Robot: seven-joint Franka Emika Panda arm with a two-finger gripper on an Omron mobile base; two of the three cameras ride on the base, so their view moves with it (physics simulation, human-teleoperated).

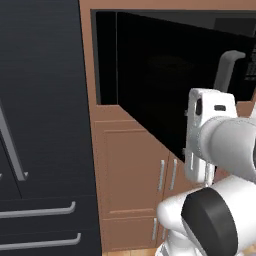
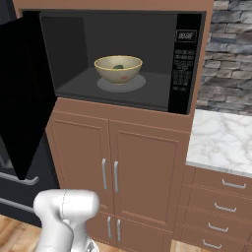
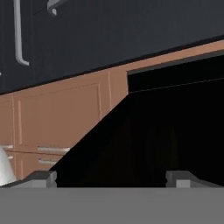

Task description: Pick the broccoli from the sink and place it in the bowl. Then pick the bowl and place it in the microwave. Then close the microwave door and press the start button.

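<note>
The microwave (image 2: 162, 39) stands open in brown cabinetry. Inside it, on the round plate, rests the olive-yellow bowl (image 2: 110, 75) with the small dark-green broccoli (image 2: 118, 66) in it. The black microwave door (image 1: 160, 85) swings far out to the left, its grey bar handle (image 1: 226, 67) at the free edge. My gripper (image 3: 111, 179) is open, its fingertips (image 3: 41, 178) wide apart with nothing between them, facing the door's (image 3: 153, 144) dark panel at close range. The white hand (image 1: 207, 135) hangs just in front of the door. The sink is out of view.
The tall black fridge (image 1: 40, 125) with grey handles stands left of the microwave. Brown cabinet doors (image 2: 123, 172) sit below it. A marble counter (image 2: 221, 140) and stone wall lie to the right. The control panel (image 2: 183, 64) runs down the microwave's right side.
</note>
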